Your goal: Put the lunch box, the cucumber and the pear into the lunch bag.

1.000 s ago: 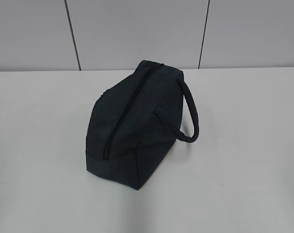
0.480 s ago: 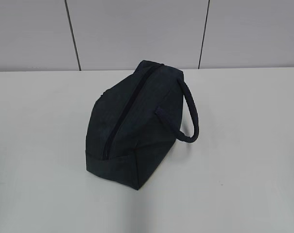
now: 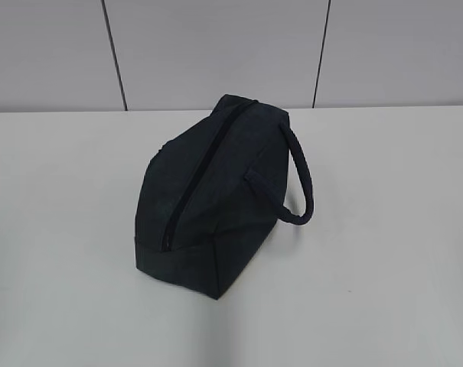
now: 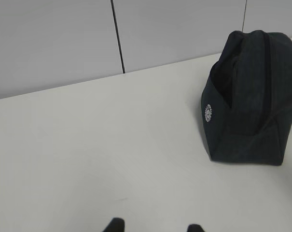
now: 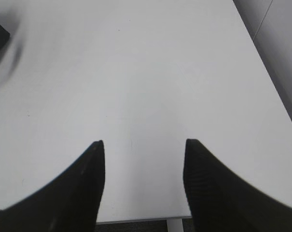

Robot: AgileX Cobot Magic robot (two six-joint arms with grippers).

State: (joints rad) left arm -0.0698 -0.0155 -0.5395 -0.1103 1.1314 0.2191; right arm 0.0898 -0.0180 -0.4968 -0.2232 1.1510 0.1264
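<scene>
Largest first: we see the white table (image 3: pixel 384 229) with only the lunch bag (image 3: pixel 208 191) standing on it, near the middle, zipper (image 3: pixel 197 180) running along the top ridge and closed as far as we can tell, loop handle (image 3: pixel 304 180) drooping to the right side. Nothing has changed over the last second: bag in the same spot and pose, no arm in the exterior view. Lunch box, cucumber and pear are in none of our views, so we can't say whether they are already inside the zipped bag or simply off camera; we judge this is either the very start or the very end. Left gripper (image 4: pixel 154 227) shows just two fingertips at the bottom edge of its wrist view, apart with bare table between them, released, gripping nothing; the bag sits well apart from it, up and to the right, small round logo (image 4: pixel 209 112) facing that camera. Right gripper (image 5: pixel 143 188) has its jaws spread wide over empty table near the edge, also holding nothing; only a dark blurred bit of the bag shows at that view's top left corner.
</scene>
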